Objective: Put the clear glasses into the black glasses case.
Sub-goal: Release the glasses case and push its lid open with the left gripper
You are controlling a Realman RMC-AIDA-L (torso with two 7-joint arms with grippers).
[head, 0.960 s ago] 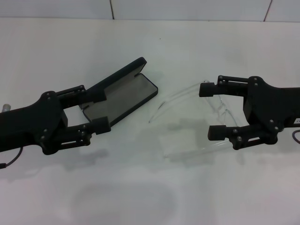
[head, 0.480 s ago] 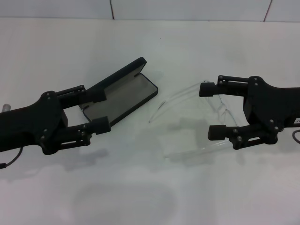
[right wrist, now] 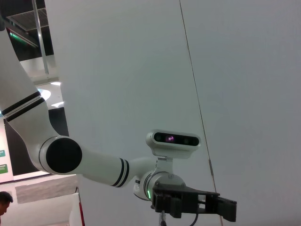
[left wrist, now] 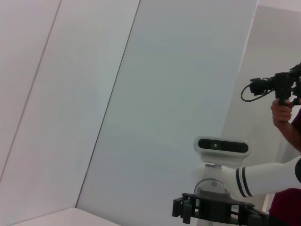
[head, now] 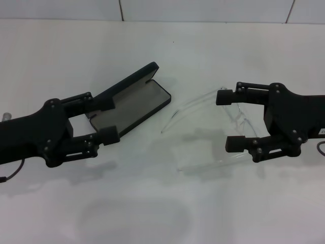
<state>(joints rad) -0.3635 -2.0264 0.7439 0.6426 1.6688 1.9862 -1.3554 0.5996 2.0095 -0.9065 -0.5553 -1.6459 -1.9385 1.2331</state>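
The clear glasses [head: 213, 129] lie right of centre, front well below the right gripper's [head: 229, 119] open jaws, arms trailing left toward the black glasses case [head: 133, 104]. The left gripper [head: 106, 120], also open, hovers well above the open case's near end.

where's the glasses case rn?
Head view: the open glasses case lies left of centre, its near end well below the left pincer's fingers, glasses to its right.
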